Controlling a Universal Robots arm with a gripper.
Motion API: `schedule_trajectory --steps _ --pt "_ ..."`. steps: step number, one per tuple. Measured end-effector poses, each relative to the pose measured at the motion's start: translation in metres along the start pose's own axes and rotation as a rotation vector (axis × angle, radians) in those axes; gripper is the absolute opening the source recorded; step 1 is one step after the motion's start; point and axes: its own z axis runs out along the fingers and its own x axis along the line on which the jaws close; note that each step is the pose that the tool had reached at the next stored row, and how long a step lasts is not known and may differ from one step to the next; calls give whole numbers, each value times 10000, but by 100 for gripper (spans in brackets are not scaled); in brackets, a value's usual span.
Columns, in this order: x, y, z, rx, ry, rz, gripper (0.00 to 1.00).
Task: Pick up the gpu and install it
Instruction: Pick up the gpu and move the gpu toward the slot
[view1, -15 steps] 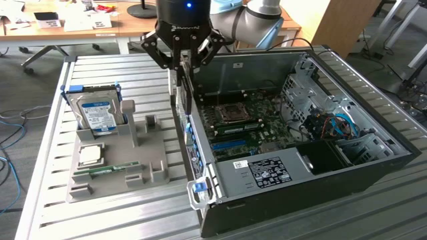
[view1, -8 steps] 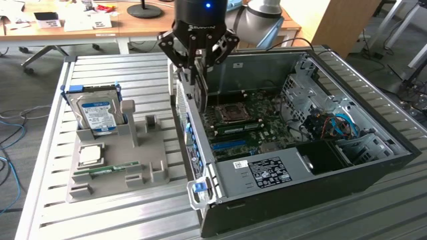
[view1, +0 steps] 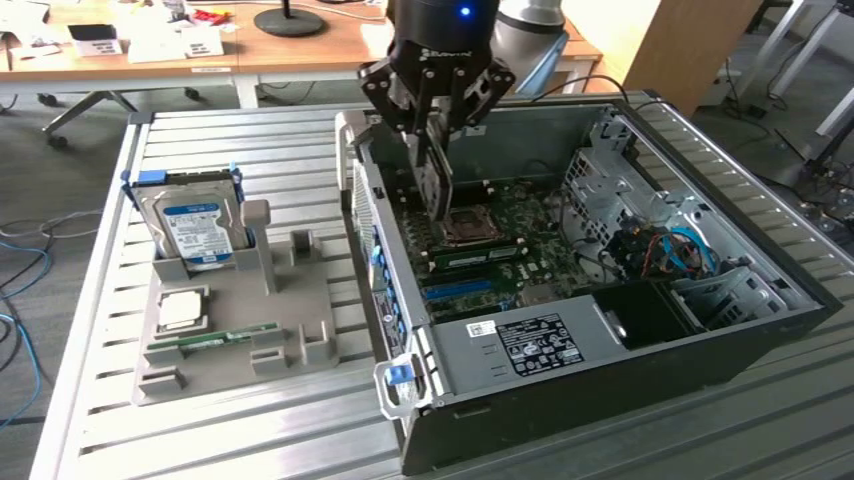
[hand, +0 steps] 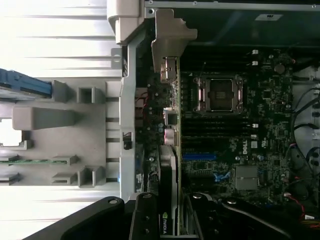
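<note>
The gpu (view1: 438, 192) hangs on edge inside the open computer case (view1: 561, 345), with my gripper (view1: 435, 140) shut on its top edge. In the wrist view the gpu (hand: 169, 165) appears edge-on between my two black fingers (hand: 145, 217), its silver end bracket (hand: 170, 40) pointing away from the camera. It hovers beside the case's wall on the exterior view's left, over the motherboard (view1: 514, 250) near the CPU socket (view1: 470, 228). A blue expansion slot (hand: 199, 156) lies just beside the card's line. I cannot tell whether the card touches the board.
On the exterior view's left a grey fixture tray (view1: 287, 300) holds a hard drive (view1: 194, 225) standing upright, a silver CPU (view1: 180, 308) and a thin RAM stick (view1: 214, 342). Blue cables (view1: 681, 250) and drive cages crowd the case's other side.
</note>
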Motion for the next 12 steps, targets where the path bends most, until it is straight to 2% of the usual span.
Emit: schedule_trajectory --steps 12 --pt "-489 12 12 -6 1 0 27"
